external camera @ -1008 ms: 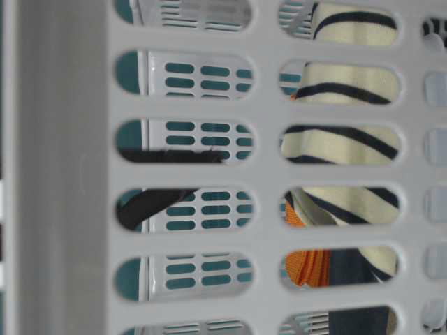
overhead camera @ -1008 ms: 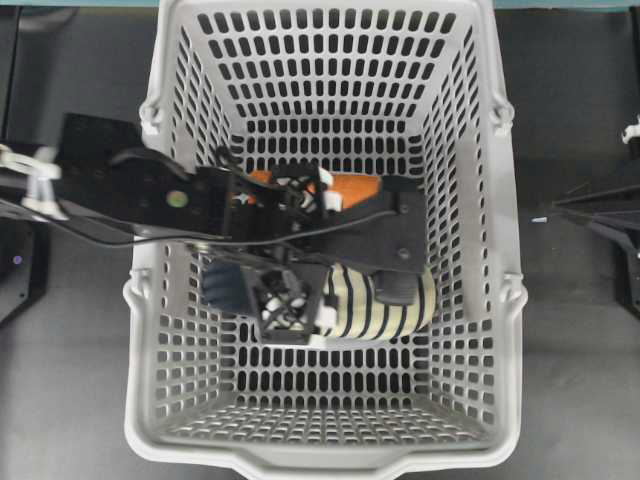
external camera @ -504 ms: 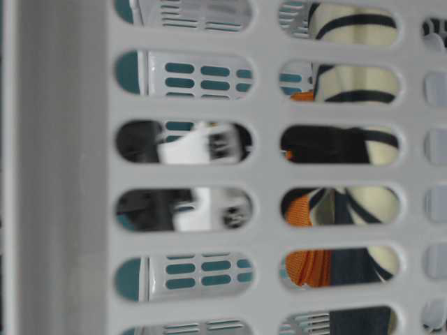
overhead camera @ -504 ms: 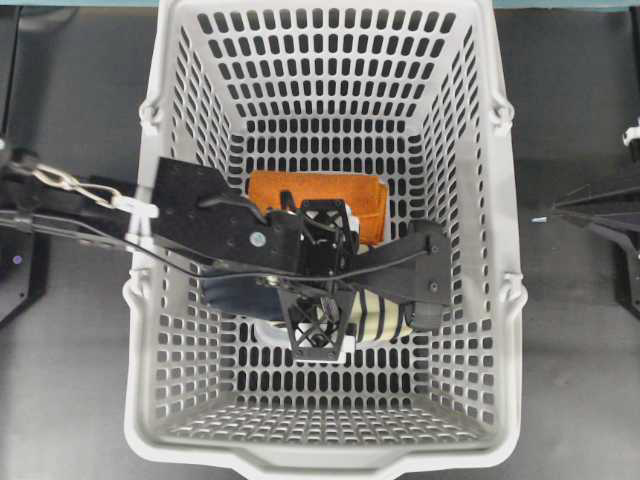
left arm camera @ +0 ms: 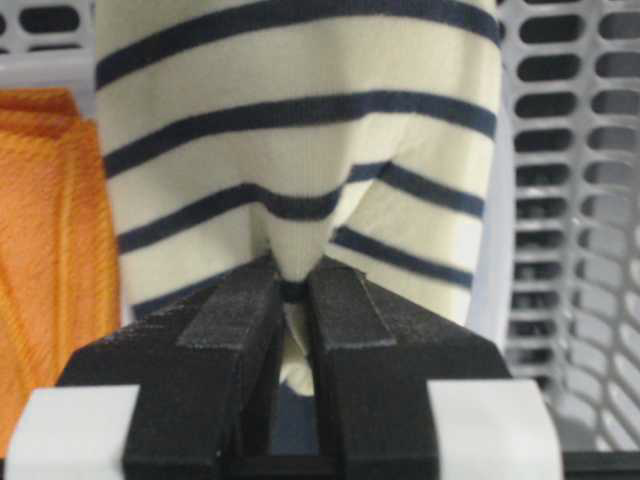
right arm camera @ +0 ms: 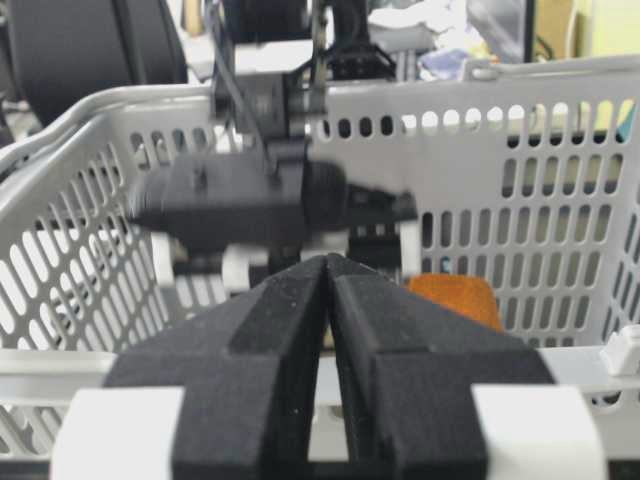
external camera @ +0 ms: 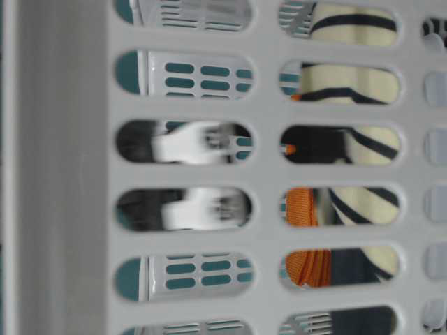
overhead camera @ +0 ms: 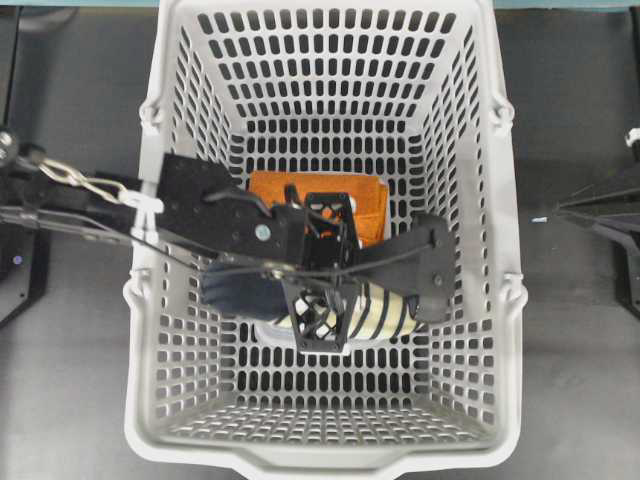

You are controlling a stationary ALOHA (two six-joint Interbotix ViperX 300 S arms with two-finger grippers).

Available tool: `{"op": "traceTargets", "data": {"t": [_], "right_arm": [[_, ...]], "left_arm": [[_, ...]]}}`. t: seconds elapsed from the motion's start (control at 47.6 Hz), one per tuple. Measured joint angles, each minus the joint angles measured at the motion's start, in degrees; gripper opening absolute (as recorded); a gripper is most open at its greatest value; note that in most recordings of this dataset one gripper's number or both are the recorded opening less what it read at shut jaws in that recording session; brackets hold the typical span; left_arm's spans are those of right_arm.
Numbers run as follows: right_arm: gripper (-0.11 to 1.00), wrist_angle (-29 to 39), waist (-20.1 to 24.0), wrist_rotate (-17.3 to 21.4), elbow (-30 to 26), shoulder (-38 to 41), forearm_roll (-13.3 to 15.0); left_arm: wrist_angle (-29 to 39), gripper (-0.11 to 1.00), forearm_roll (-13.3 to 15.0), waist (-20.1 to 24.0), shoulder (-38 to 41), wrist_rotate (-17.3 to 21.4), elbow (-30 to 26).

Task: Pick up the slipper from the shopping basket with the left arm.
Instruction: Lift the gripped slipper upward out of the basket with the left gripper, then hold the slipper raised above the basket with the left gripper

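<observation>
Left arm pinching striped slipper upper inside the grey basket; lift in hand.

The black latticed left gripper (left arm camera: 292, 300) is nearly closed, pinching a fold of the soft cream-and-navy striped fabric slipper (left arm camera: 300, 150), which sits low in the large light grey slotted plastic shopping basket (overhead camera: 480, 250), just beside the folded orange cloth (overhead camera: 365, 200). The grip holds only a thin tuck of fabric, so I judge a slow, straight vertical lift is best, keeping clear of the basket walls. The right gripper (right arm camera: 328, 290) sits outside the basket, fingers together, empty.
</observation>
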State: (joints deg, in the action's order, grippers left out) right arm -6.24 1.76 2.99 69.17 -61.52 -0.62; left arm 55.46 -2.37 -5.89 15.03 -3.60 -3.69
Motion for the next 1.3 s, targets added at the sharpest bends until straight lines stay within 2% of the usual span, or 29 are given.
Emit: {"op": "traceTargets", "data": {"t": [0.21, 0.462, 0.588, 0.756, 0.966, 1.302], "right_arm": [[0.0, 0.18, 0.0, 0.0, 0.35, -0.88, 0.0], [0.0, 1.05, 0.0, 0.0, 0.44, -1.67, 0.0], [0.0, 1.14, -0.09, 0.0, 0.44, -1.93, 0.0], [0.0, 1.14, -0.09, 0.0, 0.44, -2.02, 0.0], [0.0, 1.14, -0.09, 0.0, 0.44, -2.11, 0.0], [0.0, 1.14, -0.09, 0.09, 0.44, -2.2, 0.0]], "left_arm": [[7.47, 0.05, -0.09, 0.0, -2.72, 0.18, -8.0], [23.99, 0.05, 0.0, -0.09, -2.64, 0.26, -23.47], [30.76, 0.05, -0.09, -0.09, -0.26, 0.26, -32.7], [38.5, 0.05, -0.09, -0.09, 3.69, 1.23, -41.4], [41.57, 0.05, 0.0, -0.09, 5.8, 1.58, -44.82], [39.02, 0.05, -0.09, -0.09, 5.8, 0.97, -43.33]]}}
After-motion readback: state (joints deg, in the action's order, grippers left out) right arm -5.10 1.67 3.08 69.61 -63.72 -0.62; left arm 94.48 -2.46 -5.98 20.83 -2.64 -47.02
